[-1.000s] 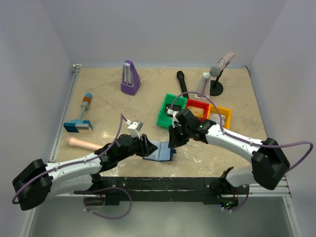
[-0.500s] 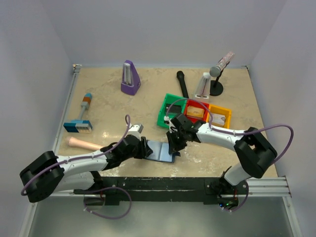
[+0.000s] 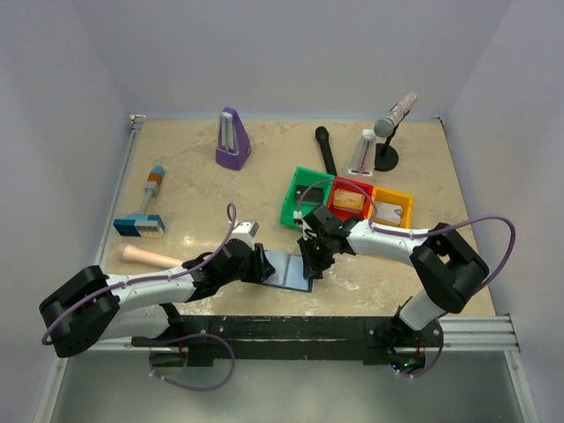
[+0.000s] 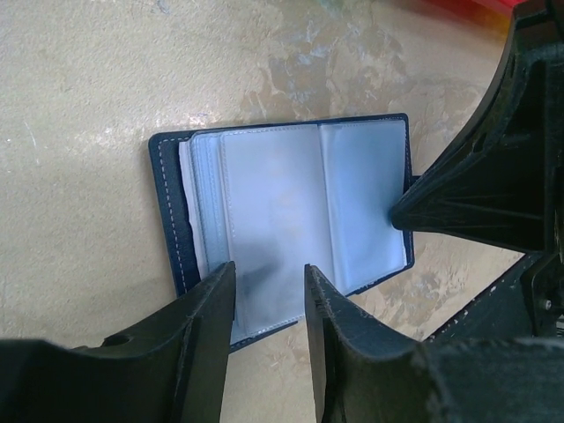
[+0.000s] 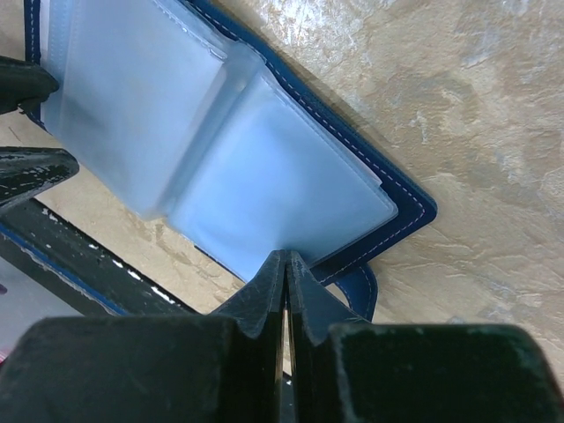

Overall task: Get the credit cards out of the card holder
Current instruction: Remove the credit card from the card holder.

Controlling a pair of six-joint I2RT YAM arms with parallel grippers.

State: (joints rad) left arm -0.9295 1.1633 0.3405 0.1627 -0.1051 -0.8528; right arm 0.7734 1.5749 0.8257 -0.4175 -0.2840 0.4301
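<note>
The small dark navy bifold card holder lies opened flat on the mottled beige stone-look table, close to the near edge and directly between my two arms, with its pale blue-grey frosted inner panels facing up. My left end effector sits at the holder's left side. In the left wrist view its two black fingers stand apart, one on either side of a strip of pale panel at the holder's nearest edge, and the left end effector is clamped on nothing. I cannot tell whether the fingertips touch the panel or hover just above it. My right end effector is at the holder's opposite, right side. In the right wrist view its fingers are drawn together, with only a thin slit between them, and the tips meet right at the rim of the pale panel on the card holder, just beside the navy snap tab. Whether any of the panel's edge is caught between those tips I cannot tell. The left wrist view shows the same black tip touching the right edge of the card holder. The frosted sleeves hide whether the credit cards are inside.
</note>
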